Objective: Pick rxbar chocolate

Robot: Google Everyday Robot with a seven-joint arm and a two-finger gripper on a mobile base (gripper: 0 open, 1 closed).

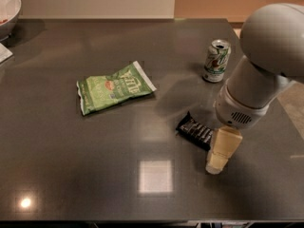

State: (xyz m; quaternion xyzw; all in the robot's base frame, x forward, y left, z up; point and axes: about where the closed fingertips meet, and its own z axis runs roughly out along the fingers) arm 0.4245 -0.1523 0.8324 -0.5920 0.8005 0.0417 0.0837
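Step in hand: approach and alignment over the rxbar chocolate (pixel 194 130); by the look of it, the grasp has not been made yet.
Target location: flat on the counter (pixel 71 170), in its right half, nearer the centre than the right edge. Its long axis runs diagonally, from far-left to near-right.
Gripper location: the gripper (pixel 216 163) hangs from the arm (pixel 266 70) at the bar's near-right end, tip low over the counter. It covers that end, so touching or just clear cannot be told.
Gripper state: spread or pressed together cannot be told from this view. Nothing is seen held.
Alignment advice: shift toward the bar's middle, which lies to the far-left of the present tip position. Set the closing axis across the bar's short side.
Descent advice: the bar is thin and lies flat on a hard, glossy surface. Go down almost to the surface before closing, or the grip will likely skim over the wrapper.
Risk: a glancing contact at the end would probably slide or spin the bar rather than capture it.
Clearance: the chip bag (pixel 114 87) is well apart, toward the centre-left. The soda can (pixel 217 61) stands upright farther back by the right edge, behind the arm.
Container, bowl (pixel 10 8): at the far-left corner, partly out of frame; contents cannot be told.
Container, soda can: contents not visible.
Container, chip bag: looks closed; contents not visible.
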